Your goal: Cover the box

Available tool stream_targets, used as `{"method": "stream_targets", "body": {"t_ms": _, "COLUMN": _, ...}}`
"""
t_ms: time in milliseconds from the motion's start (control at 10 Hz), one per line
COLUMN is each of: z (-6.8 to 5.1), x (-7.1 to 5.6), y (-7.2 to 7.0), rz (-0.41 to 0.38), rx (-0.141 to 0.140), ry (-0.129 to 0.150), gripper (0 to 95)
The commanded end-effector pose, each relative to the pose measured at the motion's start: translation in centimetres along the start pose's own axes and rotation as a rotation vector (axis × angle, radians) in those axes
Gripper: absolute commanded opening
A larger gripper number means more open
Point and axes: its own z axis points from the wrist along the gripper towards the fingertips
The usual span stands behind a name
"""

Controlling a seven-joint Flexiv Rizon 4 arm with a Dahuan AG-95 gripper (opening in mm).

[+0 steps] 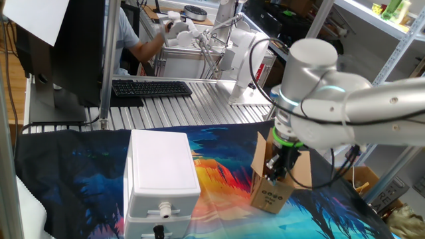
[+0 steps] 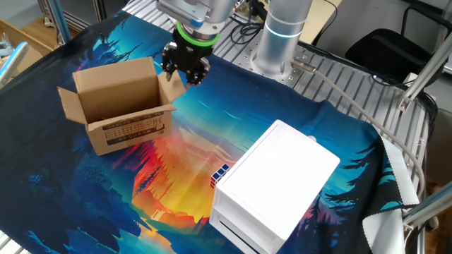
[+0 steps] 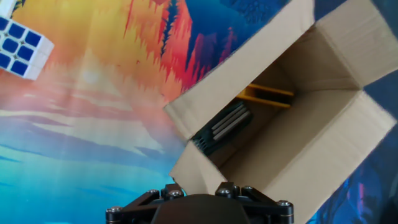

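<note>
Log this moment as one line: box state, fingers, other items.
box: flaps open, uncovered | fingers: at one side flap, grip unclear | inside box: dark and yellow items | nearby: white case, puzzle cube

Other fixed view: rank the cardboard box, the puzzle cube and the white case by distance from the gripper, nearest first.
From the gripper:
1. Cardboard box: directly beside it, flaps open, at the gripper's lower left in the picture.
2. Puzzle cube: mid-cloth, peeking out at the white case's left edge.
3. White case: lower right of the picture; its near corner sits about level with the cube, but its bulk is farther.
</note>
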Motion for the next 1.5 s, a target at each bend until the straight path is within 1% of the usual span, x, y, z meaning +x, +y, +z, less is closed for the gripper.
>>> {"method": "stream_targets", "body": {"t_ms": 100, "z": -0.4, "x": -1.4, "y": -0.7, "rz": 0.001, "rx": 0.009, "ry": 0.002, "gripper": 38.0}}
{"method": "stream_targets", "body": {"t_ms": 200, "z": -0.4, "x": -2.0, "y": -1.2, "rz": 0.001, "rx": 0.007, "ry": 0.001, "gripper": 38.0}}
{"method": "stream_targets", "body": {"t_ms": 300, "z": 0.0, "x": -2.7, "y": -1.9, "rz": 0.001, "rx": 0.002, "ry": -0.003, "gripper": 38.0}}
{"method": "stream_targets", "body": {"t_ms": 400, "z": 0.4, "x": -3.2, "y": -2.4, "rz": 0.001, "rx": 0.001, "ry": -0.006, "gripper": 38.0}}
{"method": "stream_targets", "body": {"t_ms": 500, "z": 1.3, "x": -4.0, "y": -3.4, "rz": 0.001, "rx": 0.001, "ry": -0.008, "gripper": 38.0}}
{"method": "stream_targets", "body": {"t_ms": 700, "z": 2.2, "x": -5.0, "y": -4.3, "rz": 0.001, "rx": 0.004, "ry": -0.012, "gripper": 38.0}}
{"method": "stream_targets", "body": {"t_ms": 800, "z": 2.5, "x": -5.6, "y": -4.6, "rz": 0.001, "rx": 0.010, "ry": -0.010, "gripper": 38.0}}
{"method": "stream_targets", "body": {"t_ms": 1000, "z": 2.8, "x": -5.9, "y": -4.5, "rz": 0.001, "rx": 0.018, "ry": -0.002, "gripper": 38.0}}
{"method": "stream_targets", "body": {"t_ms": 1200, "z": 3.7, "x": -6.2, "y": -4.2, "rz": 0.001, "rx": 0.020, "ry": -0.001, "gripper": 38.0}}
{"method": "stream_targets", "body": {"t_ms": 1300, "z": 4.2, "x": -6.3, "y": -4.2, "rz": 0.001, "rx": 0.018, "ry": -0.003, "gripper": 38.0}}
{"method": "stream_targets", "body": {"t_ms": 1400, "z": 5.1, "x": -6.5, "y": -4.3, "rz": 0.001, "rx": 0.008, "ry": -0.006, "gripper": 38.0}}
{"method": "stream_targets", "body": {"t_ms": 1500, "z": 5.1, "x": -6.5, "y": -4.3, "rz": 0.001, "rx": 0.003, "ry": -0.008, "gripper": 38.0}}
